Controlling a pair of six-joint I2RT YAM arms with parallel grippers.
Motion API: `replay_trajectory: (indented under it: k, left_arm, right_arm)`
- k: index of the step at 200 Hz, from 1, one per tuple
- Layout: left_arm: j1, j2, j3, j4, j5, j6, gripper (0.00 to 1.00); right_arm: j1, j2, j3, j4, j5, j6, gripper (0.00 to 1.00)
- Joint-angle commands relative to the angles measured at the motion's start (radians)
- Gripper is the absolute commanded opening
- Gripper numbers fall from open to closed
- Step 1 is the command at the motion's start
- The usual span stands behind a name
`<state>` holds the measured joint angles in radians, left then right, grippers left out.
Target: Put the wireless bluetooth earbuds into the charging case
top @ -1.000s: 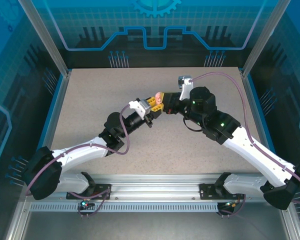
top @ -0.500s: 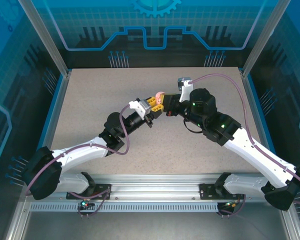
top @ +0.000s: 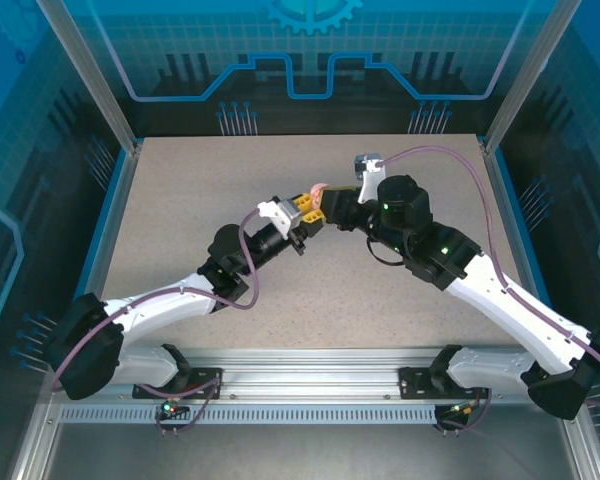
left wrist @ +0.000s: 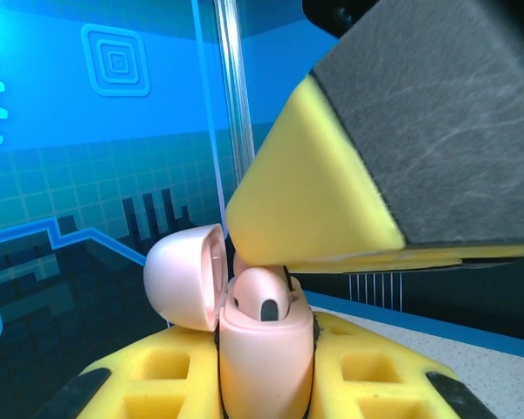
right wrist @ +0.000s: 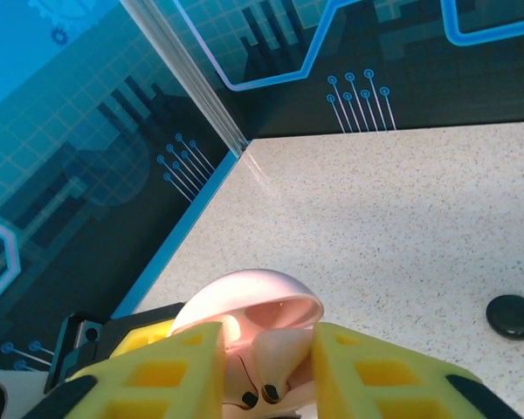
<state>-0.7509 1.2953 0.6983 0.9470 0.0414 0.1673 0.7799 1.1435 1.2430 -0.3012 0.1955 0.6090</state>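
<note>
Little has shifted since a second ago: above the speckled table (top: 180, 200), your left arm (top: 180, 295) and right arm (top: 500, 290) still meet near its middle. Your left gripper (top: 304, 208) pinches the pale pink charging case (left wrist: 266, 358) upright, its lid (left wrist: 185, 275) hinged open. Your right gripper (right wrist: 266, 375) stands spread, straddling the case. A pink earbud (left wrist: 262, 297) sits in the case's mouth.

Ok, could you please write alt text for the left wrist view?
A pink charging case, lid open, is clamped by the left gripper with a pink earbud poking from its top. One yellow finger of the right gripper sits close above it.
</note>
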Motion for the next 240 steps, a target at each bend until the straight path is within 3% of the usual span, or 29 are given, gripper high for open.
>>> replay_trajectory:
  k: [1, 71, 146, 240]
  left_arm:
    - [-0.004, -0.013, 0.029, 0.048, -0.008, 0.008, 0.00]
    - [-0.005, -0.008, 0.021, 0.049, -0.014, 0.007, 0.00]
    - [-0.004, -0.004, -0.009, 0.025, -0.010, 0.002, 0.00]
    - [-0.005, 0.016, -0.072, 0.008, 0.041, -0.060, 0.00]
  right_arm:
    - [-0.004, 0.003, 0.056, -0.012, 0.014, -0.008, 0.44]
    - [-0.065, -0.056, 0.101, -0.033, 0.010, -0.005, 0.69]
    - [-0.252, -0.011, 0.161, -0.301, -0.091, -0.010, 0.72]
    - [-0.290, 0.326, 0.467, -0.557, -0.244, -0.127, 0.76]
